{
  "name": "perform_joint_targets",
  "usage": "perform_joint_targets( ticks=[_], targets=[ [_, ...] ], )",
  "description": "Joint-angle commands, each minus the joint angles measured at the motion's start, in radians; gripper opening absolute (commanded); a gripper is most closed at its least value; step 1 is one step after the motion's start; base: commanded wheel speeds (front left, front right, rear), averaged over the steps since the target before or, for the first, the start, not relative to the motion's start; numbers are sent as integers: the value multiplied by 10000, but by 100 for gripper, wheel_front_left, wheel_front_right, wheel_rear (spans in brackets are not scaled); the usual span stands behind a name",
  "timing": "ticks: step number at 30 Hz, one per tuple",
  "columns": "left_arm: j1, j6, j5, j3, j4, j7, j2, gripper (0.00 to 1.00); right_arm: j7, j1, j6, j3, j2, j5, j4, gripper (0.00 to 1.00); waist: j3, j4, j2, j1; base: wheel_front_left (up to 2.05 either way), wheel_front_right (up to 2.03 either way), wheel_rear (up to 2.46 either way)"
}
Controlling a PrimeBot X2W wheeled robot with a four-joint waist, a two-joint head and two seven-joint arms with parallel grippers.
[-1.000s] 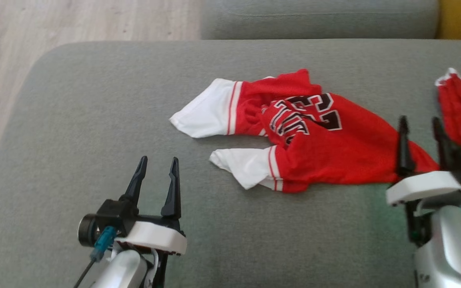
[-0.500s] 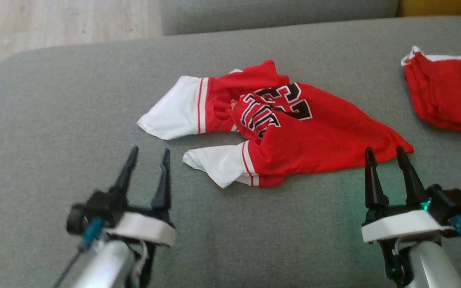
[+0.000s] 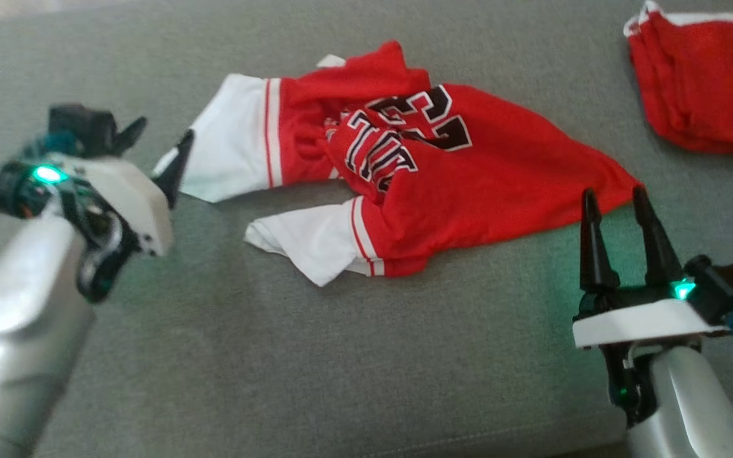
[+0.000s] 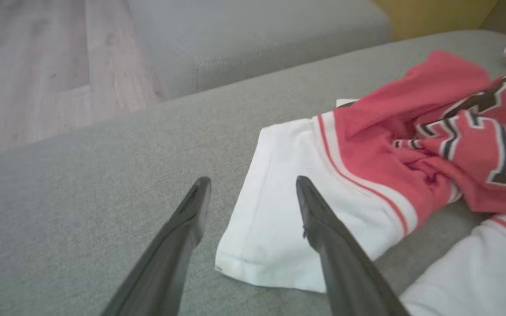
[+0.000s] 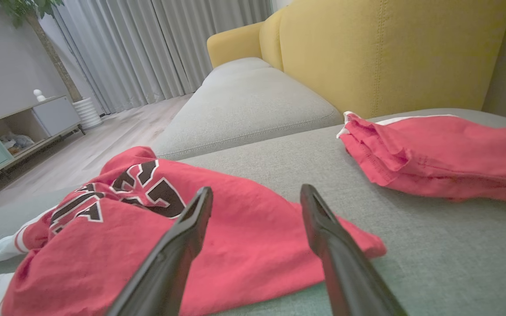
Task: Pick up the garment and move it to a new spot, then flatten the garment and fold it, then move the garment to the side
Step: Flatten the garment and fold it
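Observation:
The garment (image 3: 468, 172) is a red jersey with white sleeves and black-and-white lettering, lying crumpled on the grey sofa cushion (image 3: 341, 356). My left gripper (image 3: 160, 149) is open at the left, its fingers pointing at the end of the upper white sleeve (image 4: 275, 228), which lies between and just beyond the tips in the left wrist view. My right gripper (image 3: 614, 197) is open at the lower right, its tips just short of the jersey's red corner (image 5: 358, 245). Neither gripper holds anything.
A second red garment (image 3: 704, 83) lies folded at the far right of the cushion, also (image 5: 442, 153). A yellow sofa back (image 5: 389, 48) rises behind it. Another grey cushion (image 5: 244, 105) and wooden floor (image 4: 29, 79) lie beyond.
The head camera has tilted down, so the whole picture shifted up. My left gripper has swung down and left to the end of the upper white sleeve. The right gripper is near the red corner.

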State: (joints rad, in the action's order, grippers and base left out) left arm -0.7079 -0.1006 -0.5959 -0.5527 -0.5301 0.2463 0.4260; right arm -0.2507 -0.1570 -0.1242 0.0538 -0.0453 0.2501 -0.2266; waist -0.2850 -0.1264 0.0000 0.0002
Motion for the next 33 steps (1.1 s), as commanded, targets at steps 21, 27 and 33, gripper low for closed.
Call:
perform_joint_targets(
  ticks=[21,27,33],
  targets=[
    [-2170,-299,-2572,-1851,-582,2915,1774,0,-110,-674,-65,261,-49,359,517,100,-973,-870,0,-2,0,0,0],
    [-3205,-139,-1847,-1723,-1005,979,2044,0,-110,-752,-65,337,-49,392,519,100,-1091,-1059,0,-2,0,0,0],
    [-4878,662,-333,-1639,-2096,-1457,1971,0,-110,-837,-65,521,-49,486,531,100,-1340,-1349,0,-2,0,0,0]
  ],
)
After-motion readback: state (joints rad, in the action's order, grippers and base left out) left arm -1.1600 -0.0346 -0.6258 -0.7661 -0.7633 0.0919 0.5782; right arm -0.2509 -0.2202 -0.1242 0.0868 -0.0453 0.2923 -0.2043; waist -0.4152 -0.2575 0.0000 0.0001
